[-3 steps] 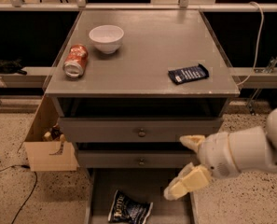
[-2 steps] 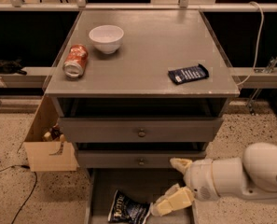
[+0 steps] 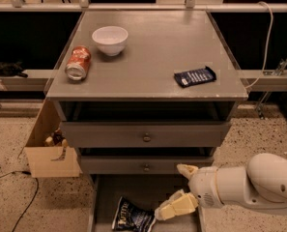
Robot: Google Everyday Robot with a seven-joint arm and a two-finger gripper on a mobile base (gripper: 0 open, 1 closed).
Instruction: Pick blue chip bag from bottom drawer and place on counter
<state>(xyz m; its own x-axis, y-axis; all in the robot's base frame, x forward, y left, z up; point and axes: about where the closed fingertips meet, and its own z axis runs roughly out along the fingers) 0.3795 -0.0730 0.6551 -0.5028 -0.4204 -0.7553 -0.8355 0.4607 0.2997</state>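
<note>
The blue chip bag [image 3: 131,218] lies crumpled on the floor of the open bottom drawer [image 3: 141,189], at the bottom edge of the view. My gripper [image 3: 170,192] reaches in from the right on a white arm, low over the drawer. It is open, with its cream fingers spread apart. The lower finger's tip is right beside the bag's right edge; I cannot tell whether it touches. The counter [image 3: 155,57] is the grey top of the cabinet above.
On the counter are a white bowl [image 3: 109,39], a red can on its side [image 3: 78,63] and a small flat dark-blue packet [image 3: 194,76]. Two upper drawers with knobs [image 3: 146,137] are shut. A cardboard box [image 3: 49,149] stands left of the cabinet.
My gripper has moved down and to the left, from in front of the middle drawer to just over the bottom drawer beside the chip bag. The bag has not moved.
</note>
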